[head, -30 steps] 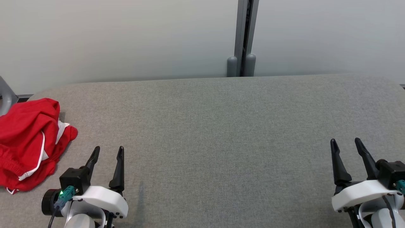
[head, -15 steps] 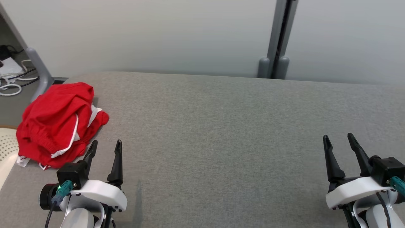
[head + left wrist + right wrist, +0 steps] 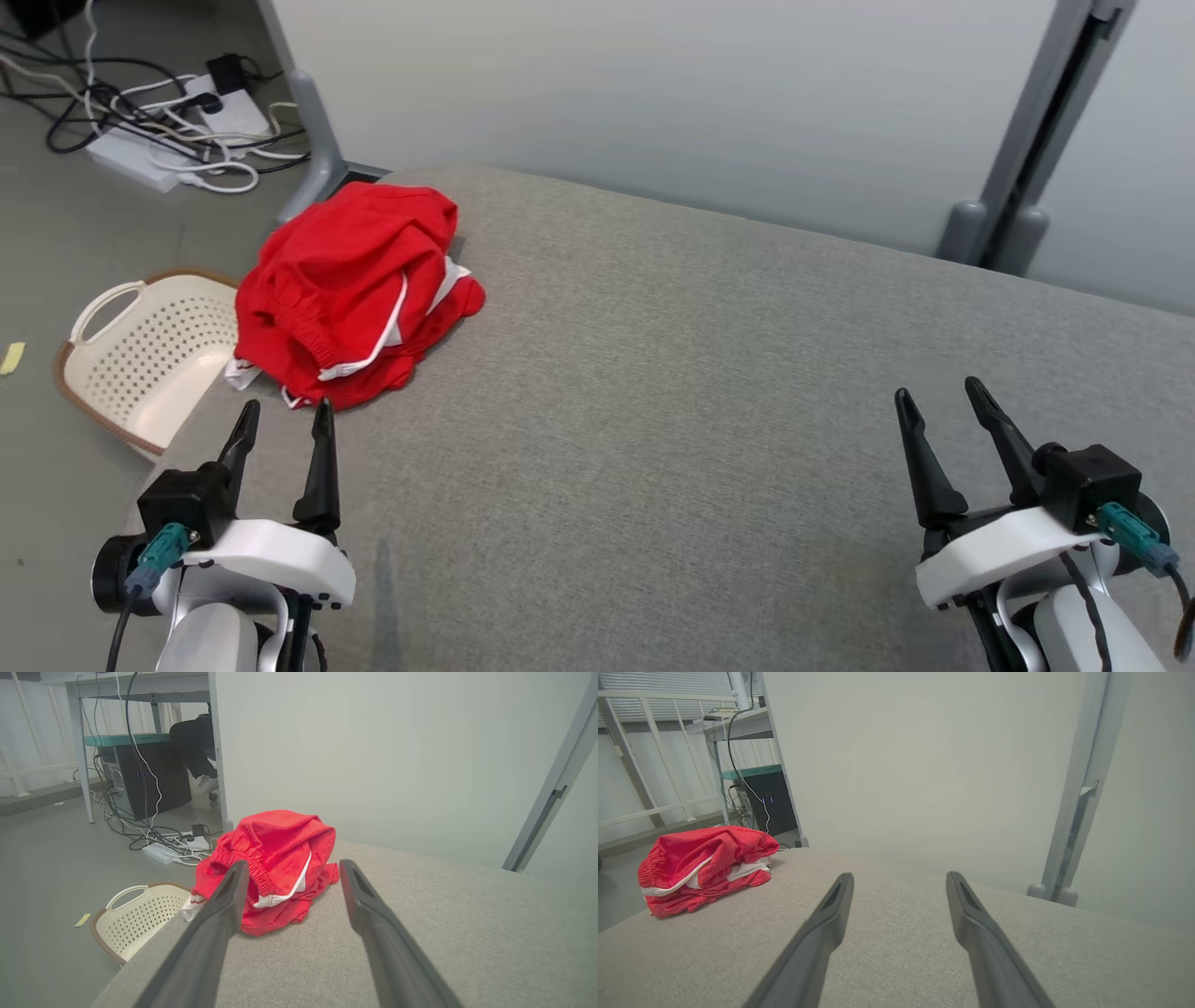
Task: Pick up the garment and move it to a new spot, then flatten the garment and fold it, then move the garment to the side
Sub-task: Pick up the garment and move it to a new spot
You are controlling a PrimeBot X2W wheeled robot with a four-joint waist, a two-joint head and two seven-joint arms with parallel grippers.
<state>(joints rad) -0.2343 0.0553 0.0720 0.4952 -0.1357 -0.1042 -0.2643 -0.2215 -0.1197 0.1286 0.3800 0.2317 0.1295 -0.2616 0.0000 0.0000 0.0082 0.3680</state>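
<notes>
Nearest, the left gripper point(image 3: 287, 405) and the right gripper point(image 3: 937, 388) hang over the grey fabric table point(image 3: 653, 392), each with its fingers spread and empty. Just beyond the left one, the crumpled red garment point(image 3: 355, 289) lies at the table's far left corner. A cream basket point(image 3: 140, 364) sits on the floor beside it, with cables point(image 3: 177, 140) farther back along the pale wall point(image 3: 653, 93).

A grey fabric-covered table point(image 3: 709, 392) stands before a plain pale partition wall point(image 3: 607, 93). A grey upright post point(image 3: 1032, 140) rises behind the table's far edge. Left of the table, the grey floor point(image 3: 56, 261) carries a cream perforated basket point(image 3: 149, 369) and a cluster of power strips and cables point(image 3: 140, 154). Lighting is even.
</notes>
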